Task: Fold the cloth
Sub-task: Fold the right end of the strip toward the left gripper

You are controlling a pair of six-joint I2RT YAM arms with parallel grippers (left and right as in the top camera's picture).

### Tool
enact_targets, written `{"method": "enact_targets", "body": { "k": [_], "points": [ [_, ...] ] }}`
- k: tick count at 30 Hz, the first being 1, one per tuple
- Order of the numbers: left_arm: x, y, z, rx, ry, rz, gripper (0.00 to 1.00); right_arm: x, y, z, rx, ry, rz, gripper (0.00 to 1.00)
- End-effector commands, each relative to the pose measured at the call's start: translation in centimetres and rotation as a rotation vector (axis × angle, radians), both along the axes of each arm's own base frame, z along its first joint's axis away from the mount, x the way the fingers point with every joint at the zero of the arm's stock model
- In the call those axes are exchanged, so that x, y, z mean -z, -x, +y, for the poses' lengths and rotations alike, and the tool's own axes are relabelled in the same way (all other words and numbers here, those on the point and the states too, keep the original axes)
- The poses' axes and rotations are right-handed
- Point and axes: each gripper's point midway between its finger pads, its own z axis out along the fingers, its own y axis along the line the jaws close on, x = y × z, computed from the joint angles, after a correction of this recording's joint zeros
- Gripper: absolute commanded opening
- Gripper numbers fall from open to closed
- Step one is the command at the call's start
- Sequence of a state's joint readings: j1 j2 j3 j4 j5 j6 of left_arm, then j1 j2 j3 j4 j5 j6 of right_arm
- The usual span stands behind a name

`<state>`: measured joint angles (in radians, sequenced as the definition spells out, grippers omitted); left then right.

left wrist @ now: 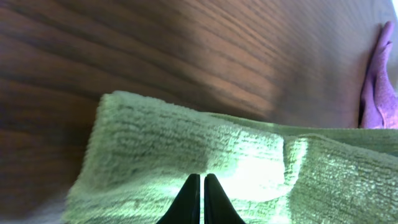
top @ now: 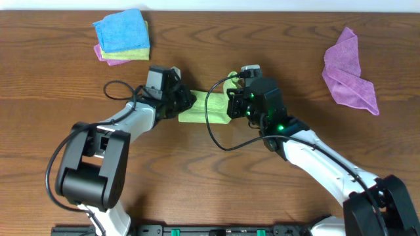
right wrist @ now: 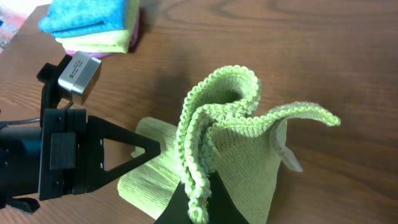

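A light green cloth (top: pixel 202 113) lies partly folded in the middle of the table. My left gripper (top: pixel 186 99) is shut, its tips pressed on the cloth's left part; in the left wrist view the closed fingers (left wrist: pixel 203 199) rest on the green terry surface (left wrist: pixel 155 143). My right gripper (top: pixel 234 98) is shut on the cloth's bunched right edge and holds it lifted off the table. In the right wrist view the stitched hem (right wrist: pixel 205 124) stands up between the fingers (right wrist: pixel 198 202), and the left gripper (right wrist: pixel 93 152) shows at left.
A stack of folded cloths, blue on yellow-green on pink (top: pixel 122 36), lies at the back left, also in the right wrist view (right wrist: pixel 93 25). A crumpled purple cloth (top: pixel 350 69) lies at the right, also in the left wrist view (left wrist: pixel 379 81). Black cables loop near both arms.
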<state>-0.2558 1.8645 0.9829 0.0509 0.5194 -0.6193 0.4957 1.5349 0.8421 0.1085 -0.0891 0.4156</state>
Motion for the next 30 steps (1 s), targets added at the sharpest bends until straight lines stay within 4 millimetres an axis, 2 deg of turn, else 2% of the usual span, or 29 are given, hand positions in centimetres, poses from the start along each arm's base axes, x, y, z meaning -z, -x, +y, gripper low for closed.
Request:
{"method": "enact_targets", "body": {
  "k": [1, 7, 16, 21, 24, 30],
  "points": [
    [-3.5, -1.7, 1.2, 0.018, -0.058, -0.114, 0.06, -1.6, -0.3, 0.8, -0.004, 0.021, -0.043, 0.01],
    [-5.8, -2.1, 3.7, -0.025, -0.108, -0.151, 0.06, -1.4, -0.7, 2.3, -0.036, 0.045, -0.019, 0.01],
    [-6.2, -1.7, 8.5, -0.096, -0.166, -0.119, 0.06, 0.5, -1.7, 5.8, -0.107, 0.098, 0.020, 0.01],
    [-6.6, -1.4, 11.0, -0.118, -0.196, -0.117, 0.06, 2.3, -1.5, 8.0, -0.151, 0.123, 0.041, 0.01],
    [-6.5, -1.3, 11.8, -0.132, -0.198, -0.107, 0.05, 3.0, -1.4, 8.9, -0.168, 0.130, 0.049, 0.01],
    [-6.2, -1.1, 12.6, -0.145, -0.208, -0.089, 0.06, 2.6, -1.5, 10.2, -0.185, 0.155, 0.015, 0.01]
  ]
}}
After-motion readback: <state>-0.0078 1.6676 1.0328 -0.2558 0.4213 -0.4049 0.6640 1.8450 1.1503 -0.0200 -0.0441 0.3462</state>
